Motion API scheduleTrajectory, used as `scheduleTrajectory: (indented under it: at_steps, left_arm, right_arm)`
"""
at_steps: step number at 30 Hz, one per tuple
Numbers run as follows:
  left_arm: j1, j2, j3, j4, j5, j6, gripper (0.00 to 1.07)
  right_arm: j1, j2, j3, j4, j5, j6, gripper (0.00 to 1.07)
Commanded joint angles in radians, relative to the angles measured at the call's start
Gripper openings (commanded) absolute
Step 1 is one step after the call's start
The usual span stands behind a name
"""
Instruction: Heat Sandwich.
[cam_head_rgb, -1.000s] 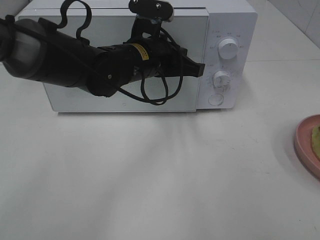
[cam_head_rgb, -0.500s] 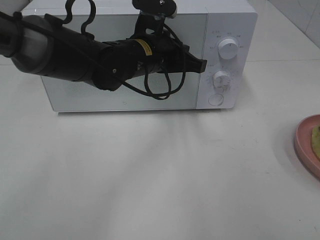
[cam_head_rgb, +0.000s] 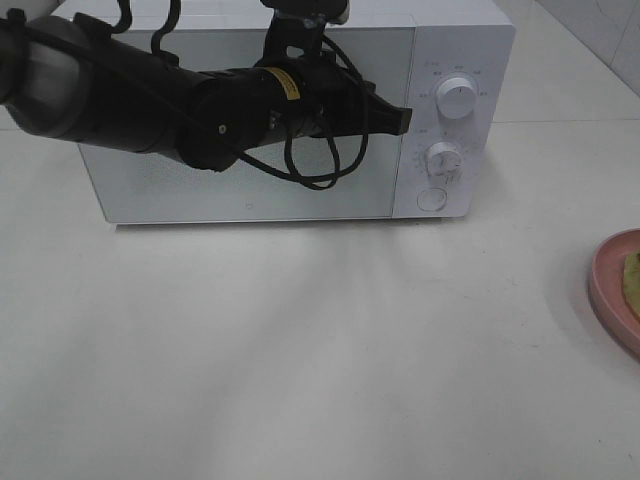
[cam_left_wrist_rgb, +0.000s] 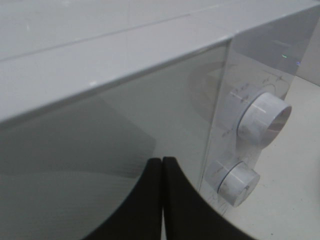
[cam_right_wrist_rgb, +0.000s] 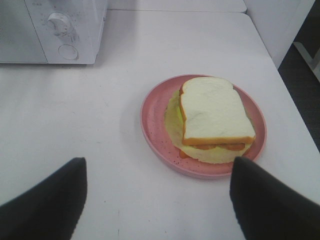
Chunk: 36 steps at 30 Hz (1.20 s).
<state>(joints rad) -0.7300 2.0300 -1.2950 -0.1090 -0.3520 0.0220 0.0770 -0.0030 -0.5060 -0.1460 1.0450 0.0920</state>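
Observation:
The sandwich (cam_right_wrist_rgb: 215, 112), white bread with yellow-green filling, lies on a pink plate (cam_right_wrist_rgb: 152, 125) in the right wrist view. In the high view only a sliver of the sandwich (cam_head_rgb: 633, 275) shows at the right edge. My right gripper (cam_right_wrist_rgb: 157, 165) hovers open just short of the plate, one finger to each side, nothing between them. The white microwave (cam_head_rgb: 250, 195) stands at the back with its door closed. My left gripper (cam_head_rgb: 402, 120) is shut and empty, with its tip at the door's right edge beside the control panel. Its fingers (cam_left_wrist_rgb: 150, 200) press together in front of the glass.
Two knobs (cam_head_rgb: 457, 97) (cam_head_rgb: 443, 158) and a round button (cam_head_rgb: 430, 198) sit on the microwave's right panel. The pink plate (cam_head_rgb: 612, 290) is cut off by the right edge of the high view. The table's far right edge (cam_right_wrist_rgb: 287, 90) runs close behind the plate.
My left arm has lifted slightly, and its shut tip has moved up along the door's right edge. The plate and the right gripper have not moved.

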Motion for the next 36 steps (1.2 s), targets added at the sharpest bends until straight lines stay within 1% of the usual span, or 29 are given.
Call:
scheduleTrajectory:
  at_steps: [1, 3, 4, 5, 8, 9, 11, 13, 14, 15, 17, 18, 19, 20, 21, 22, 23, 25, 26, 27, 28, 29, 32, 34, 35, 36]
  left_arm:
    - [-0.015, -0.05, 0.05, -0.022, -0.025, -0.006, 0.0]
    - [-0.031, -0.075, 0.092, -0.022, -0.035, -0.006, 0.0]
    - [-0.044, -0.102, 0.134, -0.022, -0.057, -0.005, 0.0]
    - [-0.044, -0.102, 0.134, -0.022, -0.057, -0.005, 0.0]
    - [-0.061, -0.14, 0.197, -0.022, -0.063, -0.006, 0.0]
    - [-0.072, -0.168, 0.232, -0.022, -0.035, -0.006, 0.0]
    - [-0.075, -0.184, 0.25, -0.022, -0.015, -0.006, 0.0]
    - [-0.078, -0.219, 0.279, -0.022, 0.056, -0.011, 0.0]
    - [-0.08, -0.252, 0.295, -0.022, 0.138, -0.01, 0.11]
    - [-0.08, -0.252, 0.295, -0.022, 0.138, -0.01, 0.11]
    - [-0.08, -0.286, 0.305, -0.022, 0.23, -0.009, 0.36]
    - [-0.08, -0.303, 0.306, -0.022, 0.281, -0.009, 0.55]
    - [-0.08, -0.332, 0.306, -0.022, 0.359, -0.009, 0.96]
    - [-0.08, -0.332, 0.306, -0.022, 0.359, -0.009, 0.96]
    - [-0.08, -0.348, 0.306, -0.022, 0.404, -0.009, 1.01]
    - [-0.08, -0.363, 0.306, -0.019, 0.446, -0.003, 1.0]
    - [-0.08, -0.391, 0.306, 0.01, 0.53, 0.0, 0.98]
    - [-0.08, -0.402, 0.306, 0.025, 0.564, 0.0, 0.98]
    - [-0.08, -0.418, 0.306, 0.047, 0.604, -0.001, 0.98]
    - [-0.08, -0.448, 0.306, 0.109, 0.677, -0.002, 0.98]
    - [-0.08, -0.463, 0.306, 0.121, 0.718, -0.003, 0.98]
    - [-0.08, -0.463, 0.306, 0.121, 0.718, -0.003, 0.98]
    - [-0.063, -0.519, 0.305, 0.128, 0.865, -0.034, 0.98]
    - [-0.051, -0.532, 0.305, 0.123, 0.891, -0.04, 0.98]
    - [-0.038, -0.54, 0.305, 0.115, 0.912, -0.045, 0.98]
    - [0.001, -0.563, 0.305, 0.098, 0.96, -0.057, 0.98]
  right_arm:
    - [-0.008, -0.028, 0.002, 0.001, -0.006, -0.008, 0.76]
    - [-0.008, -0.028, 0.002, 0.001, -0.006, -0.008, 0.76]
    - [-0.008, -0.028, 0.002, 0.001, -0.006, -0.008, 0.76]
    - [-0.008, -0.028, 0.002, 0.001, -0.006, -0.008, 0.76]
    - [-0.008, -0.028, 0.002, 0.001, -0.006, -0.008, 0.76]
    - [-0.008, -0.028, 0.002, 0.001, -0.006, -0.008, 0.76]
    - [-0.008, -0.028, 0.002, 0.001, -0.006, -0.008, 0.76]
    - [-0.008, -0.028, 0.002, 0.001, -0.006, -0.008, 0.76]
    - [-0.008, -0.028, 0.002, 0.001, -0.006, -0.008, 0.76]
    - [-0.008, -0.028, 0.002, 0.001, -0.006, -0.008, 0.76]
    - [-0.008, -0.028, 0.002, 0.001, -0.006, -0.008, 0.76]
    - [-0.008, -0.028, 0.002, 0.001, -0.006, -0.008, 0.76]
    - [-0.008, -0.028, 0.002, 0.001, -0.006, -0.008, 0.76]
    - [-0.008, -0.028, 0.002, 0.001, -0.006, -0.008, 0.76]
    - [-0.008, -0.028, 0.002, 0.001, -0.006, -0.008, 0.76]
    - [-0.008, -0.028, 0.002, 0.001, -0.006, -0.008, 0.76]
    - [-0.008, -0.028, 0.002, 0.001, -0.006, -0.008, 0.76]
    - [-0.008, -0.028, 0.002, 0.001, -0.006, -0.008, 0.76]
    - [-0.008, -0.028, 0.002, 0.001, -0.006, -0.008, 0.76]
    - [-0.008, -0.028, 0.002, 0.001, -0.006, -0.008, 0.76]
    - [-0.008, -0.028, 0.002, 0.001, -0.006, -0.008, 0.76]
    - [-0.008, -0.028, 0.002, 0.001, -0.006, -0.008, 0.76]
    - [-0.008, -0.028, 0.002, 0.001, -0.006, -0.008, 0.76]
    - [-0.008, -0.028, 0.002, 0.001, -0.006, -0.008, 0.76]
    - [-0.008, -0.028, 0.002, 0.001, -0.006, -0.008, 0.76]
    - [-0.008, -0.028, 0.002, 0.001, -0.006, -0.008, 0.76]
